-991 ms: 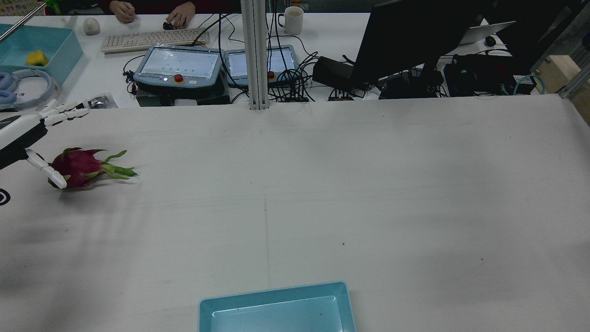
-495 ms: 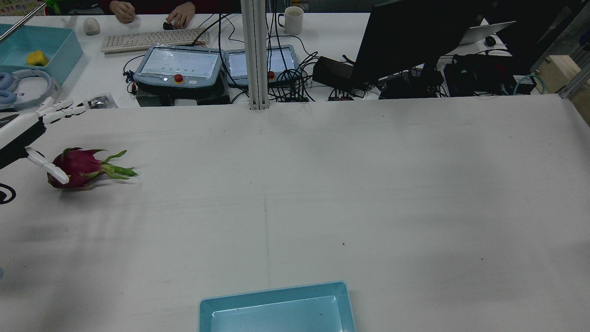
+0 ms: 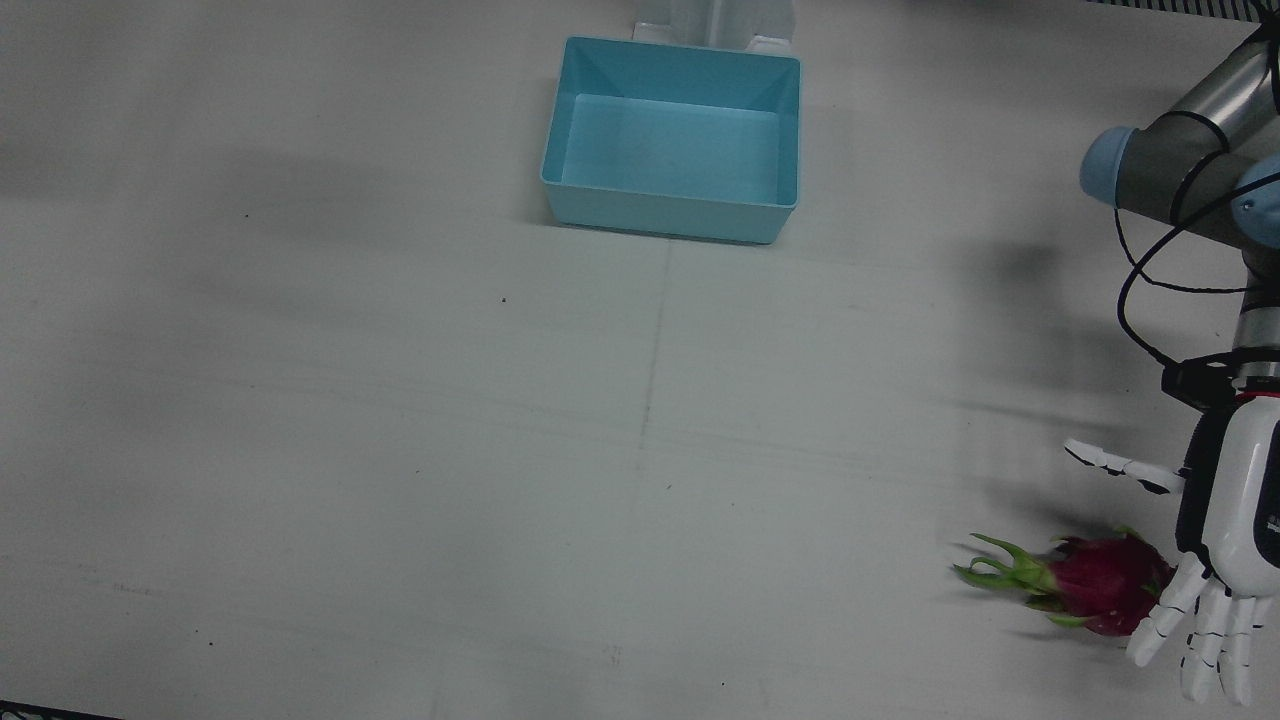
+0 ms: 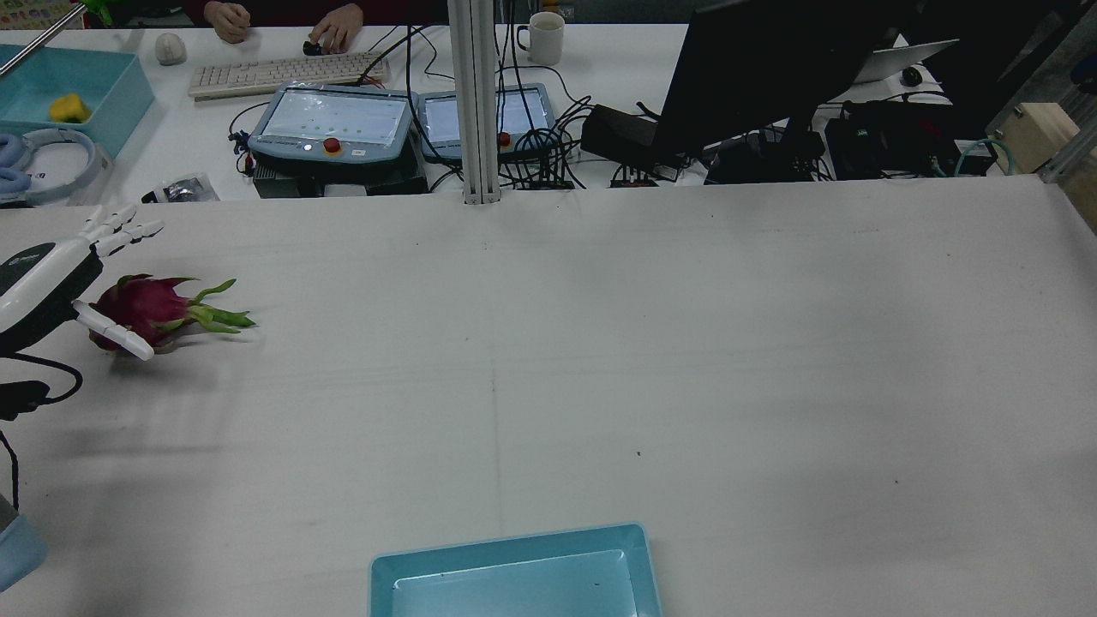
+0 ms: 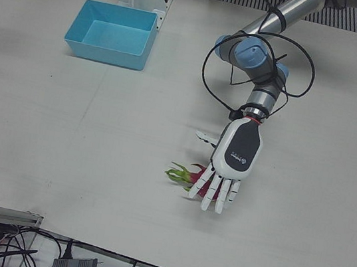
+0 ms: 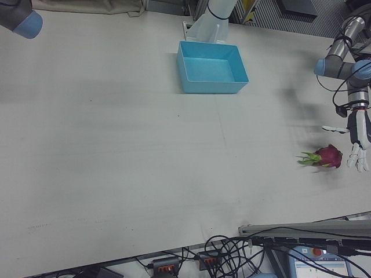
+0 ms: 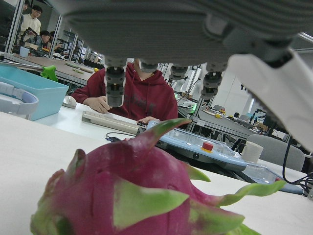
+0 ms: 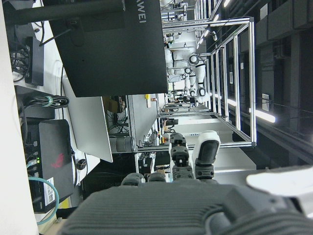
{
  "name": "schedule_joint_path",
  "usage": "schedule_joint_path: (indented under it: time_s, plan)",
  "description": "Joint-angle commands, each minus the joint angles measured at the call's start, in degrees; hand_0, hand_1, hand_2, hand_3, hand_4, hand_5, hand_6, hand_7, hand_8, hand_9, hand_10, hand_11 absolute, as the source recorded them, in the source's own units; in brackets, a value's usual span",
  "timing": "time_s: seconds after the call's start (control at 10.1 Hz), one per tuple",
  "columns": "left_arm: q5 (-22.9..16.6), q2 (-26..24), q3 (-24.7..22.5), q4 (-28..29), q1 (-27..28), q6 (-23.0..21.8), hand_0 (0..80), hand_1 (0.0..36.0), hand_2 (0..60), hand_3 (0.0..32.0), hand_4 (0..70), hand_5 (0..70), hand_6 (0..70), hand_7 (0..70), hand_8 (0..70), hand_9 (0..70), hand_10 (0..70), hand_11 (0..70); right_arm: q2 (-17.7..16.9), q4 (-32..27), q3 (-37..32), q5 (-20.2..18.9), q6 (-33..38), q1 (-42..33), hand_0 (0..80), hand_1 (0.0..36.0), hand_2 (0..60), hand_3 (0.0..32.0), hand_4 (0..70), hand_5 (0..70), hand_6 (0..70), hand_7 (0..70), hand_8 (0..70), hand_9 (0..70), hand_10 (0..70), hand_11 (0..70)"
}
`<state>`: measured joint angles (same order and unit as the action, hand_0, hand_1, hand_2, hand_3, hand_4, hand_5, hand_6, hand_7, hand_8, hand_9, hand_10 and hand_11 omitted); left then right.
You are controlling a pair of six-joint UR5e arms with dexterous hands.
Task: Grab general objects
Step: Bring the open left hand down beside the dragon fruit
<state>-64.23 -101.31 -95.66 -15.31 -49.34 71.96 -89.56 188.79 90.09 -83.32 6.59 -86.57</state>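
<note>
A magenta dragon fruit point(image 3: 1105, 585) with green leafy tips lies on the white table near its left far corner, also seen in the rear view as the dragon fruit point(image 4: 146, 307). My left hand point(image 3: 1225, 545) hovers open just beside and over it, fingers stretched past it and the thumb point(image 4: 116, 336) crossing its near side. The left-front view shows the left hand point(image 5: 234, 158) covering most of the dragon fruit point(image 5: 186, 175). In the left hand view the dragon fruit point(image 7: 132, 191) fills the lower frame under the palm. My right hand point(image 8: 190, 161) shows only in its own view, fingers apart, holding nothing.
An empty light-blue bin point(image 3: 672, 140) stands at the robot's edge of the table, mid-width. Beyond the far edge a second desk holds teach pendants point(image 4: 338, 120), a keyboard point(image 4: 283, 75), a monitor point(image 4: 754, 68) and a person's hands point(image 4: 338, 30).
My left hand has come further in over the table towards the dragon fruit, its thumb now lying lower across the fruit's near side. The fruit has not moved.
</note>
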Motion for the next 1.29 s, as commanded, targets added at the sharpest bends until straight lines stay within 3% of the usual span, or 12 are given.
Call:
schedule_joint_path:
  time_s: [0.0,0.1,0.5,0.69,1.19]
  plan:
    - [6.28,-3.18,-0.05,-4.37,0.47,5.37,55.6,20.9,0.8,2.8,0.0,8.6,0.0,7.0,0.9,0.0,9.3,15.6,0.00,0.00,0.00,0.00,0.00,0.00,0.0,0.0,0.0,0.0,0.0,0.0,0.0,0.0,0.0,0.0,0.0,0.0]
    - [6.83,-3.28,0.47,-4.29,0.73,5.64,56.1,21.7,3.1,0.4,0.0,9.8,0.0,7.8,1.1,0.1,9.0,15.2,0.00,0.00,0.00,0.00,0.00,0.00,0.0,0.0,0.0,0.0,0.0,0.0,0.0,0.0,0.0,0.0,0.0,0.0]
    - [9.28,-3.63,2.58,-3.85,2.58,8.53,55.0,21.9,8.8,0.0,5.9,11.8,2.0,7.4,2.6,0.0,10.7,17.5,0.00,0.00,0.00,0.00,0.00,0.00,0.0,0.0,0.0,0.0,0.0,0.0,0.0,0.0,0.0,0.0,0.0,0.0]
    - [9.38,-3.98,3.11,-2.45,4.24,11.35,54.6,21.5,8.0,0.0,4.5,10.9,1.0,7.2,2.5,0.0,10.7,17.4,0.00,0.00,0.00,0.00,0.00,0.00,0.0,0.0,0.0,0.0,0.0,0.0,0.0,0.0,0.0,0.0,0.0,0.0]
    - [9.47,-4.07,5.48,-2.79,5.30,11.71,53.3,20.3,8.5,0.0,7.6,11.4,2.2,7.3,3.3,0.0,11.1,17.9,0.00,0.00,0.00,0.00,0.00,0.00,0.0,0.0,0.0,0.0,0.0,0.0,0.0,0.0,0.0,0.0,0.0,0.0]
